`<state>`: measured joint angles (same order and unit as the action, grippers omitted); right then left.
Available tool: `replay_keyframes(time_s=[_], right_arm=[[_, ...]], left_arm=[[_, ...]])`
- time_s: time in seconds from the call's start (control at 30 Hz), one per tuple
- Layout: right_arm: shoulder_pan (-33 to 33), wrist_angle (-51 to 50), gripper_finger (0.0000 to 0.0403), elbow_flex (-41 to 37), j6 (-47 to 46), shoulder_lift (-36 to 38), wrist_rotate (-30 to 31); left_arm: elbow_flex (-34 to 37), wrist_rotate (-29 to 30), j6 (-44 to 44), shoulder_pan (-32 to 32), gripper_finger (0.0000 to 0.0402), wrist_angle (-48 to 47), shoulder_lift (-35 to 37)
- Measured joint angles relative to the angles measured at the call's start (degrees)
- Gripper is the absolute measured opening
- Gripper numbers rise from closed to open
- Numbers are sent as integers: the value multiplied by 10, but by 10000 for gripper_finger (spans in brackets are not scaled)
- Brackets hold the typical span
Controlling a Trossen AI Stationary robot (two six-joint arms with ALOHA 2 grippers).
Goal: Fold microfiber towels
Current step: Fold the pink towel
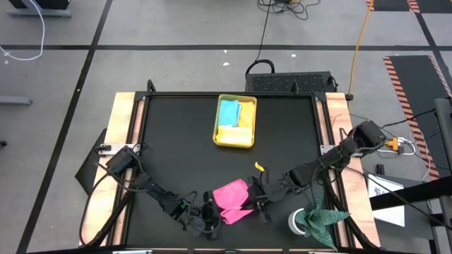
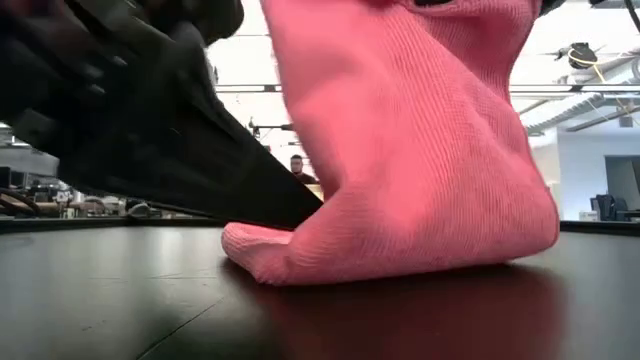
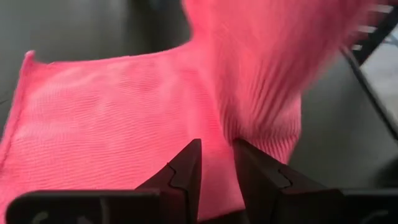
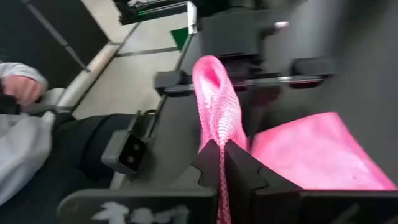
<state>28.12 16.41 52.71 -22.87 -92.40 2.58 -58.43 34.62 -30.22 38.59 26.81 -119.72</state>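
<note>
The pink towel [image 1: 233, 200] is in play near the front edge of the black tabletop [image 1: 176, 141], and both arms are on it. The left gripper [image 1: 209, 213] sits at the towel's left side, its two dark fingers held apart over the pink cloth, as the left wrist view shows close up. The right gripper [image 1: 260, 207] is at the towel's right side, fingers pressed tight together on a thin edge of the same towel, which stands up in a narrow ridge between them in the right wrist view. From table height part of the towel is lifted into a tall soft hump while its lower edge rests rolled on the tabletop, so this fold looks only half made. Further back, the yellow tray [image 1: 235, 138] already holds a light blue towel [image 1: 228, 113] and a yellow towel [image 1: 245, 115] lying flat, apparently folded and put away. No orange towel can be made out. So, by the look of it, two are done, one is under way, and the pink one must yet be laid flat and moved. The fabric is a fine ribbed knit, limp and drapey; the tray is rigid, rectangular and glossy. A green-leaved plant in a white pot stands at the front right corner.
</note>
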Motion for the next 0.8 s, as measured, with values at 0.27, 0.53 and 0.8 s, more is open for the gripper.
replay_keyframes(time_s=[0.27,0.53,0.8], right_arm=[[19,-19,0,0,-4,3,4],[20,-17,0,0,-2,-1,-22],[19,-13,0,0,3,-1,-27]], left_arm=[[0,20,69,41,97,8,0],[0,106,45,21,97,3,0],[0,-35,79,-16,97,29,0]])
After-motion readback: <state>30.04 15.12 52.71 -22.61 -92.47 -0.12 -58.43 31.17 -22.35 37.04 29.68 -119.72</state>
